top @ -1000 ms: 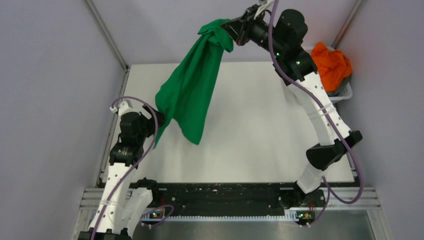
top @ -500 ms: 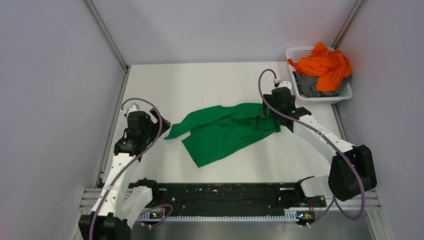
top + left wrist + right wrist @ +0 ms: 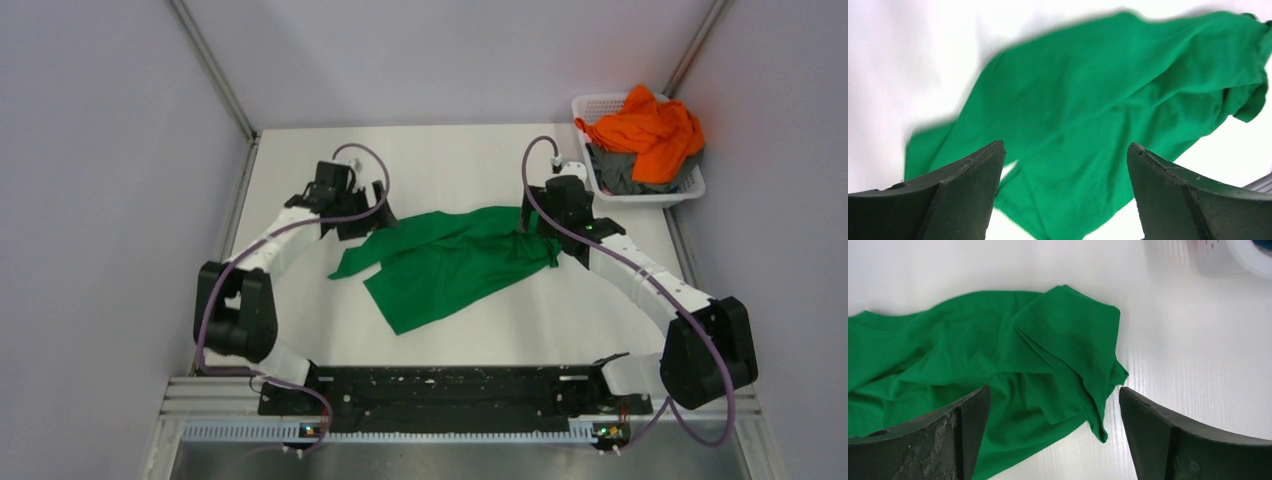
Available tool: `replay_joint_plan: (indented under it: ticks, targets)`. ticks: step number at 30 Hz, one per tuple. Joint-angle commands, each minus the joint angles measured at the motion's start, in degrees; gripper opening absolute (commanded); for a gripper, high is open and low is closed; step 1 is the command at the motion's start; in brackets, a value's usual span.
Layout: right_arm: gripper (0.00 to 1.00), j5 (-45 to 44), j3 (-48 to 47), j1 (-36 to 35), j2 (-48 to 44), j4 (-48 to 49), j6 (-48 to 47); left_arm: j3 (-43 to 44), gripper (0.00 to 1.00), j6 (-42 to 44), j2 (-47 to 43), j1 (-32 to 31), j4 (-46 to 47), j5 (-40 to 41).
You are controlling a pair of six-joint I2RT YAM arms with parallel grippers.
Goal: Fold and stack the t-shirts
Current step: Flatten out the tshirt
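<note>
A bright green t-shirt (image 3: pixel 445 262) lies crumpled and spread across the middle of the white table. My left gripper (image 3: pixel 362 222) hovers over its left end, jaws wide apart; the left wrist view shows green cloth (image 3: pixel 1083 115) below the open gripper (image 3: pixel 1064 150) with nothing held. Above the shirt's right end is my right gripper (image 3: pixel 537 232), also open. In the right wrist view, a folded sleeve (image 3: pixel 1073 345) lies under the gripper (image 3: pixel 1054 392). An orange t-shirt (image 3: pixel 648 130) and a grey one (image 3: pixel 620 172) are heaped in the basket.
The white lattice basket (image 3: pixel 640 196) stands at the table's far right corner, close to my right arm; its edge (image 3: pixel 1218 260) shows in the right wrist view. Grey walls with metal posts enclose the table on three sides. A black rail runs along the near edge.
My right gripper came down from high at the back, let go of the green t-shirt, and the shirt now lies on the table. My left arm swung forward over its left end.
</note>
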State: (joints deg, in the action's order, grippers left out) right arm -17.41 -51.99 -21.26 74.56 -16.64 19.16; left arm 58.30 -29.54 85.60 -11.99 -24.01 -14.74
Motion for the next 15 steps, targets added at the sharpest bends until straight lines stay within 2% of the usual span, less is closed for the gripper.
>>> replay_joint_plan:
  ticks: [1, 5, 7, 10, 15]
  targets:
    - [0.98, -0.89, 1.26, -0.29, 1.85, 1.01, -0.60, 15.17, 0.95, 16.58, 13.52, -3.63, -4.06, -2.16]
    - [0.98, -1.90, 3.61, -0.30, 1.93, 2.27, -2.97, 22.89, 0.92, 21.24, 23.67, -4.02, -6.79, -5.86]
    - [0.98, -2.50, 4.91, -0.29, 2.19, 3.41, -3.26, 26.53, 0.90, 22.45, 27.32, -4.85, -8.42, -4.49]
    - [0.98, -2.05, 5.57, -0.22, 3.31, 3.97, -3.65, 31.11, 0.87, 23.47, 30.99, -5.67, -10.47, -1.56]
    - [0.98, -3.97, 5.74, -0.24, 5.94, 4.86, -3.11, 33.32, 0.79, 23.20, 34.49, -6.55, -10.72, -0.03]
